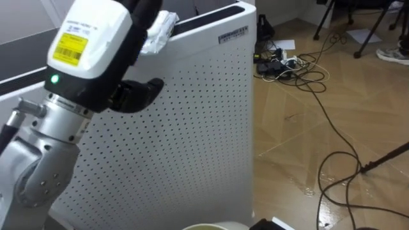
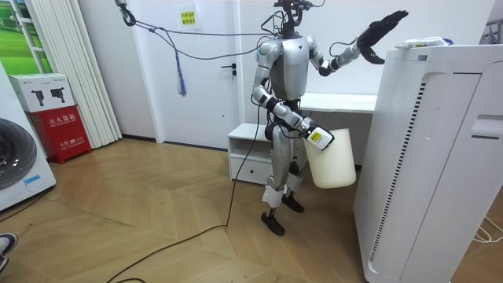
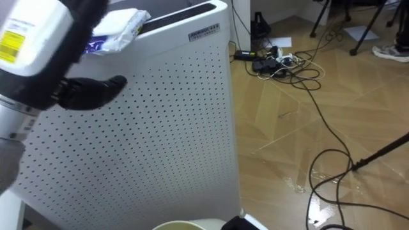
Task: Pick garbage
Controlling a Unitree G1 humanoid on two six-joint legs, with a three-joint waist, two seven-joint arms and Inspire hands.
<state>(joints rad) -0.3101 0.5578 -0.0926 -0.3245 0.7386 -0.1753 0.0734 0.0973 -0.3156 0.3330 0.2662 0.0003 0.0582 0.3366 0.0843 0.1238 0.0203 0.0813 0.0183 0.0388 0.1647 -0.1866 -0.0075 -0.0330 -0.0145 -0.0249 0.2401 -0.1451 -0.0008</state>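
Left hand (image 2: pixel 382 28) raised, fingers straight and spread, thumb hanging below, nothing in it; the garbage, a crumpled white wrapper (image 1: pixel 158 30), lies just beyond my fingertips on top of the unit (image 1: pixel 192 128); whether I touch it I cannot tell; the unit's perforated white face drops straight below the hand; right hand (image 2: pixel 322 141) low at my waist, well below and behind the left, at the rim of a white pail (image 2: pixel 330 161); its grip I cannot tell; I stand close beside the unit, pail between us.
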